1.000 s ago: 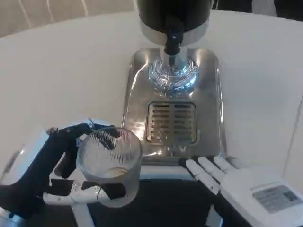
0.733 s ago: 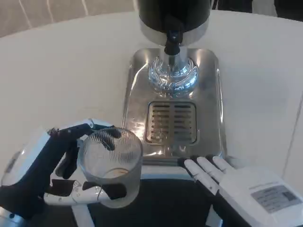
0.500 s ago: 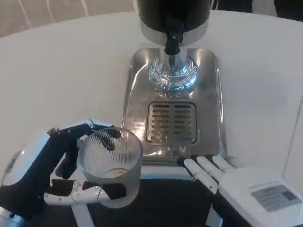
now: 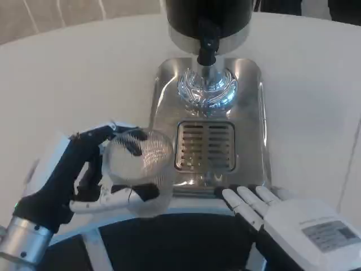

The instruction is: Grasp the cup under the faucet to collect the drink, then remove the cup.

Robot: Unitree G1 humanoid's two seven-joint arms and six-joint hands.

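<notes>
Beside tray [image 4: 256, 121] — left robot hand [image 4: 84, 169] gripping cup [image 4: 138, 166].

The clear ribbed glass cup [image 4: 138, 169] is held aloft, blurred, down-left of the black faucet [image 4: 207, 51], beside its steel tray.

This looks like a drinks counter or a demo bench set up as one. A black cylindrical drink dispenser [image 4: 207, 14] with a small black faucet [image 4: 206, 49] stands on a polished steel drip tray [image 4: 248, 113] with a slotted metal grille [image 4: 205, 145], all on a plain round white table [image 4: 73, 79].
</notes>
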